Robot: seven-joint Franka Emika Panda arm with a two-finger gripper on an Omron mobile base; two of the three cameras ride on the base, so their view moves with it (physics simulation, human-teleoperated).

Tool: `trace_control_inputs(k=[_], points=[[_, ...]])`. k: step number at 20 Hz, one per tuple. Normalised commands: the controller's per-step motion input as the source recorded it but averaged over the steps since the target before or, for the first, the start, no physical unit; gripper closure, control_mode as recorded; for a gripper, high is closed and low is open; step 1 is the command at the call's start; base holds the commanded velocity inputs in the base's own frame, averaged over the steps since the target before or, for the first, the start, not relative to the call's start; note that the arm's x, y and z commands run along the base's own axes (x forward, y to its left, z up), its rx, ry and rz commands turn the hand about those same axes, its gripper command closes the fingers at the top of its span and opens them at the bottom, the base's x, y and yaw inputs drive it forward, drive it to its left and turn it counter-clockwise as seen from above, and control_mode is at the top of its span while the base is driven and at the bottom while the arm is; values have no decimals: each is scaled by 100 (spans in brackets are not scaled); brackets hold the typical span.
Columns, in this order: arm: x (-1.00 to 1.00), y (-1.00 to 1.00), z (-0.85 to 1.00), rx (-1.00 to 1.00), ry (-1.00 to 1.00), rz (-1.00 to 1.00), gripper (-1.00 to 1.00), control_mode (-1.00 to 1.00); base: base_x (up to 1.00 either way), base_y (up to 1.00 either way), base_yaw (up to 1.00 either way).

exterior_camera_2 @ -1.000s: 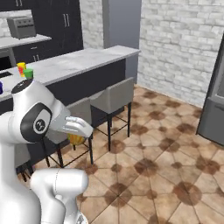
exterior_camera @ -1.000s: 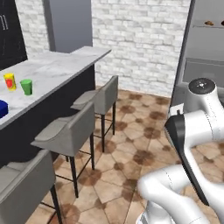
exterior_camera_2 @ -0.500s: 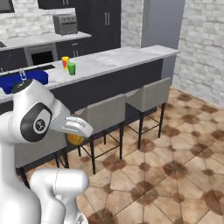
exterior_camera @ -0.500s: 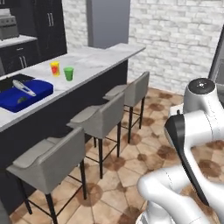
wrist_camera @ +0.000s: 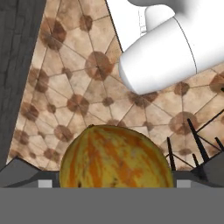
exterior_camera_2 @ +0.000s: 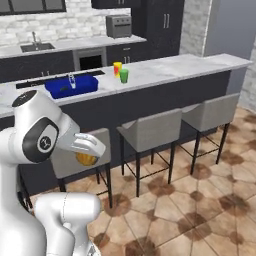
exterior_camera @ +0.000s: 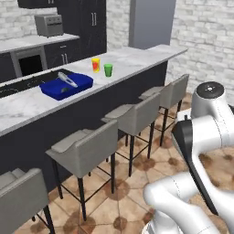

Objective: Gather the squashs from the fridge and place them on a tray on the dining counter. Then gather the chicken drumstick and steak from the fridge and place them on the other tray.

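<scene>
Between the two dark finger tips of the pincer (wrist_camera: 114, 186), a round orange-and-yellow mottled squash (wrist_camera: 116, 158) sits pinched, the jaws standing wide around its broad body; from the right base view the same squash (exterior_camera_2: 86, 158) shows tucked under the white hand, near the arm's folded elbow and well clear of the furniture. Beyond it runs the long white-grey marble desk with a dark base (exterior_camera: 137, 57), its front edge overhanging a row of grey padded stools on thin black legs (exterior_camera: 133, 116), which stand just beside the dark base and leave only narrow gaps between them. On the desk lies a shallow bright blue rectangular tray with a raised rim (exterior_camera: 54, 91), set near the desk's front edge, with a small pale elongated object (exterior_camera: 67, 80) lying across it; what that is cannot be told. A small yellow-and-red cup (exterior_camera: 95, 64) and a small green cup (exterior_camera: 108, 70) stand just beside each other, apart from the tray toward the desk's far end. Brown patterned floor tiles (exterior_camera_2: 200, 200) spread open and bare between the stools and the robot. A tall grey column (exterior_camera: 151, 23) rises behind the desk's far end.
</scene>
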Motion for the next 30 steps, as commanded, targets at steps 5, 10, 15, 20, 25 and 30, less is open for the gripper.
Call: trace_control_inputs(k=[5,10,15,20,25,30], points=[[0,0,0,0,0,0,100,100,41,8,25],[0,0,0,0,0,0,100,100,67,0,24],[0,0,0,0,0,0,100,100,39,-7,29],[0,0,0,0,0,0,100,100,32,-20,31],[0,0,0,0,0,0,100,100,52,-40,33],[0,0,0,0,0,0,100,100,46,-47,32]])
